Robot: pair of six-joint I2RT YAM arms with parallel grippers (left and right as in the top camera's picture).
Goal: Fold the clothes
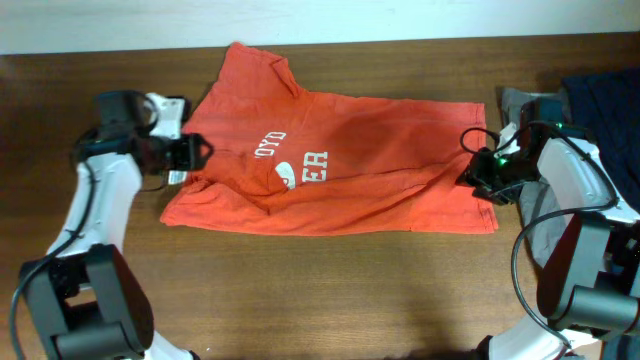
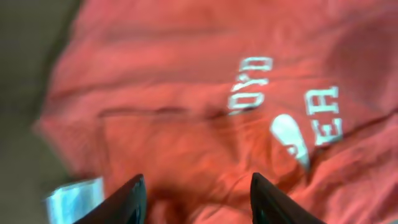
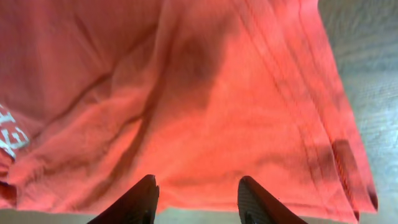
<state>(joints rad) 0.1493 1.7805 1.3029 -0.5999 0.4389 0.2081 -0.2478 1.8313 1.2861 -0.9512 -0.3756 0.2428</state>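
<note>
Overhead: shirt [image 1: 340,160] lay rumpled mid-table [image 1: 330,290], print up. My left gripper [image 1: 200,152] sat at its left edge, arm bent in from the side. My right gripper [image 1: 472,165] sat at its right edge. Both jaws were spread, pinching nothing, cloth just beneath. Dark garment [image 1: 605,95] lay far right, apart from the shirt.

Navy cloth [image 1: 608,95] (far right) lies on wooden table [image 1: 330,290].

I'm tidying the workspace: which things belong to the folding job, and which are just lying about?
For the job:
orange-red T-shirt with white print

Just lying about:
dark blue fabric at the far right
grey item beside it
</note>
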